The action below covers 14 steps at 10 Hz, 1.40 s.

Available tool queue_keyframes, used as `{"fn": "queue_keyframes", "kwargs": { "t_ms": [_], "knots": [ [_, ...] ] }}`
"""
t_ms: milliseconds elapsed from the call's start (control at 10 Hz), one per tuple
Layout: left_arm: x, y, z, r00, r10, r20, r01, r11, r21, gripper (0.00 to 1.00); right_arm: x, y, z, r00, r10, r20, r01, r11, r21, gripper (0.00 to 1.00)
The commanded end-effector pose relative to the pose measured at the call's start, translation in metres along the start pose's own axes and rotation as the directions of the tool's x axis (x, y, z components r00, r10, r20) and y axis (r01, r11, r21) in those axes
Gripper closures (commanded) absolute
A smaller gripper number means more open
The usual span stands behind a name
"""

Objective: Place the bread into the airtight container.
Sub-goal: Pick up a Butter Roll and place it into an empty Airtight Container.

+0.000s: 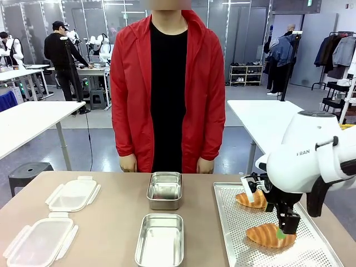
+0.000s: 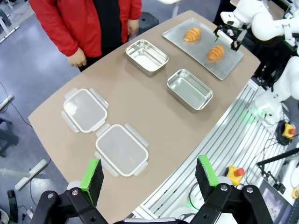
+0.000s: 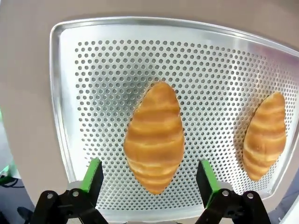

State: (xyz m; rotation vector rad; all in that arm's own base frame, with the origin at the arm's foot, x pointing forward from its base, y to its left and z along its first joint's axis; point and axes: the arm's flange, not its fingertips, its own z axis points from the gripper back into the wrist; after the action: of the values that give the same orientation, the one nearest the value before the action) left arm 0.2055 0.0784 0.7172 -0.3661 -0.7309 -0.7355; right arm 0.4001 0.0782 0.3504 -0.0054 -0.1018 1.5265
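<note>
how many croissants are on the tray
2, both on the tray: the near croissant at its near end, the far croissant at its far end. None seems hidden.

right gripper (image 3: 149, 169) jaws stand wide, flanking a croissant (image 3: 154, 135) on the perforated tray (image 3: 93, 70); second croissant (image 3: 265, 135) well apart.

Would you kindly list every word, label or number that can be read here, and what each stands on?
"FRAN": on the white shell of the right arm; any further letters are hidden.
Green sign high on the far wall: too small to read.
</note>
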Motion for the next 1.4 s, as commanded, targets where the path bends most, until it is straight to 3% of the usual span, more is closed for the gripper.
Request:
{"fn": "queue_keyframes", "kwargs": {
  "t_ms": [0,400,700,1000,1100,1200,1300],
  "knots": [
    [0.002,0.001,0.001,1.000,0.000,-0.003,0.000,1.000,0.002,0.00,-0.003,0.040,-0.030,0.999,-0.036,0.012,0.036,0.999,-0.033,0.00],
    [0.002,0.001,0.001,1.000,0.000,-0.003,0.000,1.000,0.002,0.00,-0.008,0.035,-0.056,0.996,-0.092,0.008,0.092,0.994,-0.061,0.00],
    [0.002,0.001,0.001,1.000,0.000,-0.003,0.000,1.000,0.002,0.00,-0.012,0.036,-0.067,0.992,-0.125,-0.021,0.125,0.992,0.006,0.00],
    [0.002,0.001,0.001,1.000,0.000,-0.003,0.000,1.000,0.002,0.00,-0.017,0.034,-0.069,0.992,-0.122,0.010,0.122,0.992,0.019,0.00],
    [0.002,0.001,0.001,1.000,0.000,-0.003,0.000,1.000,0.002,0.00,-0.018,0.034,-0.067,0.992,-0.123,0.010,0.123,0.992,-0.003,0.18],
    [0.002,0.001,0.001,1.000,0.000,-0.003,0.000,1.000,0.002,0.00,-0.018,0.033,-0.065,0.994,-0.112,0.013,0.112,0.994,-0.005,0.19],
    [0.002,0.001,0.001,1.000,0.000,-0.003,0.000,1.000,0.002,0.00,-0.018,0.033,-0.063,0.994,-0.108,0.011,0.108,0.994,-0.002,0.37]
  ]
}}
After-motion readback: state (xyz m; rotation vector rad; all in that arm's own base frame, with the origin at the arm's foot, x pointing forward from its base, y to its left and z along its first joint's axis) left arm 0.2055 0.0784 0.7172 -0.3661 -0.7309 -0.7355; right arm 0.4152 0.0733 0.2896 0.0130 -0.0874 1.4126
